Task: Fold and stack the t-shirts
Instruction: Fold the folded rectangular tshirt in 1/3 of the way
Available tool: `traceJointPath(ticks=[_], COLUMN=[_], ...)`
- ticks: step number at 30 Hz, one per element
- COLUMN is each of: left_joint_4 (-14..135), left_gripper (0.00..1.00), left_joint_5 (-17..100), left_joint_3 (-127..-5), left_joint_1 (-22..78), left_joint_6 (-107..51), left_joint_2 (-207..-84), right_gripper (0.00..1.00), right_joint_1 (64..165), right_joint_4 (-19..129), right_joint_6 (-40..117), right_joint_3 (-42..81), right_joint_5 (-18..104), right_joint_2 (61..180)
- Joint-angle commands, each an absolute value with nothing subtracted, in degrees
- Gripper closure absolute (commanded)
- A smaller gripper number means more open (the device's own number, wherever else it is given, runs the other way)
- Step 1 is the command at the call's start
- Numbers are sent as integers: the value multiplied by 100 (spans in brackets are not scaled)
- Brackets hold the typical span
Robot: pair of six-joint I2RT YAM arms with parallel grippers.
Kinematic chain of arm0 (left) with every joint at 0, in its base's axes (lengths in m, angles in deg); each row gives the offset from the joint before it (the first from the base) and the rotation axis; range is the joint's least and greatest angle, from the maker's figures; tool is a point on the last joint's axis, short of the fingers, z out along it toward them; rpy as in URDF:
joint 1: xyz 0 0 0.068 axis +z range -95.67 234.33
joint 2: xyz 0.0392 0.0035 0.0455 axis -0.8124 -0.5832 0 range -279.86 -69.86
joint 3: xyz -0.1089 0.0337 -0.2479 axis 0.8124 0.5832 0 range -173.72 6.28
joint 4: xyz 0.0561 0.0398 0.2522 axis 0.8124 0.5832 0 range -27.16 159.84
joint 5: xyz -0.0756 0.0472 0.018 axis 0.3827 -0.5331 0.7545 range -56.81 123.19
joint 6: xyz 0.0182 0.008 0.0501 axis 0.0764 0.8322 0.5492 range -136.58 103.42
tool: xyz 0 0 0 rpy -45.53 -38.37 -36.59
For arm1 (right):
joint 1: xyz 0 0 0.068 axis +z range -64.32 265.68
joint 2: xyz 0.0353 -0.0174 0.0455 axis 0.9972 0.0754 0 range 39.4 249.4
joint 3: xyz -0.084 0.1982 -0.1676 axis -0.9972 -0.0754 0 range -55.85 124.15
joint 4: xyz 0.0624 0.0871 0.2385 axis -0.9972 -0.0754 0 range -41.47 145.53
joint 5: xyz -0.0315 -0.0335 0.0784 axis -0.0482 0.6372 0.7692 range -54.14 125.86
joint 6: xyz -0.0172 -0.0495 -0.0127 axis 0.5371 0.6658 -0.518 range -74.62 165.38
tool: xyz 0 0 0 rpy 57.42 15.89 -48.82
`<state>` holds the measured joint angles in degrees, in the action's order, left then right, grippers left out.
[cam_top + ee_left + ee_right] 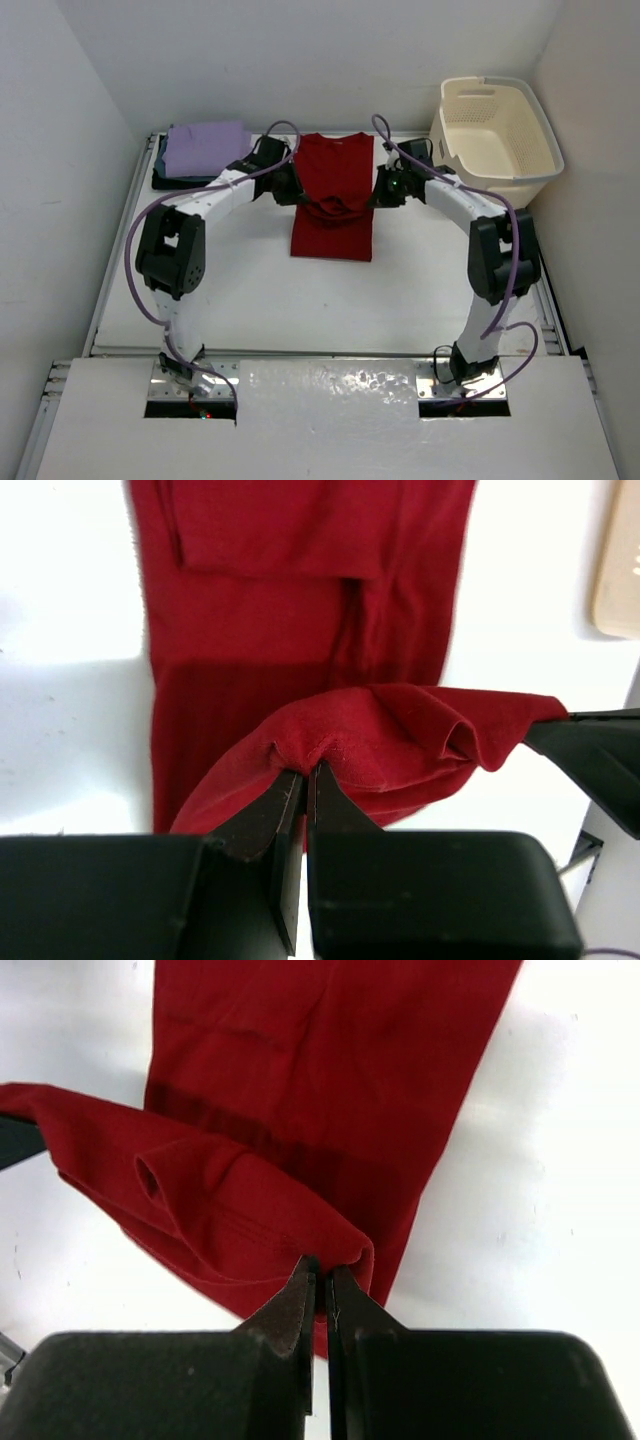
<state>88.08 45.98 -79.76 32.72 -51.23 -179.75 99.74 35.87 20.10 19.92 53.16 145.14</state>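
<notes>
Centre of the frame, the red t-shirt [333, 230] lies on the white surface [250, 290] — left end effector [305, 772] and right end effector [322, 1268] each clamped on its lifted edge. Moving both level, in step, should keep the fold square.

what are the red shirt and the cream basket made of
The red shirt looks like soft knit cloth, maybe cotton jersey, with a matte finish: it drapes and bunches into loose folds and has a stitched hem. The basket is probably hard moulded plastic, cream and smooth: its slotted walls look rigid and it has a cut-out handle.
</notes>
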Motion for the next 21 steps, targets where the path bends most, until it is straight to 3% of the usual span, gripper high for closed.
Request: traceJointPath(ticks=[1,11,12,13,14,16,17,18,20,21], left_joint_4=[8719,8693,8666,8579,8569,8578,8613,8631,8710,8771], left_gripper=[100,100,99,90,63,52,38,35,24,23], left_joint_5=[4479,4558,4549,4593,4610,4663,4637,4620,4654,4654], left_joint_3=[-8275,-8732,-8758,-8776,-8828,-8943,-9109,-9189,-9408,-9461], left_joint_1=[3437,3543,3552,3552,3560,3578,3613,3639,3710,3719], left_joint_6=[-5033,-5068,-5094,-5086,-5068,-5007,-4980,-4980,-4919,-4893], left_joint_2=[-18139,-18895,-18974,-19009,-19105,-19202,-19281,-19300,-19317,-19291], right_gripper=[100,100,94,88,66,47,41,27,15,1], right_joint_1=[9921,9781,9772,9728,9710,9684,9675,9658,9631,9631], right_joint_4=[3777,3637,3637,3672,3715,3804,3804,3708,3654,3637], right_joint_6=[2103,1963,1945,1884,1884,1971,2032,2085,2208,2331], right_joint_3=[2404,3283,3379,3398,3415,3511,3573,3765,3916,3908], right_joint_5=[5519,5519,5528,5511,5510,5502,5528,5563,5764,5809], right_joint_2=[14776,15840,16006,16060,16130,16201,16245,16341,16351,16203])
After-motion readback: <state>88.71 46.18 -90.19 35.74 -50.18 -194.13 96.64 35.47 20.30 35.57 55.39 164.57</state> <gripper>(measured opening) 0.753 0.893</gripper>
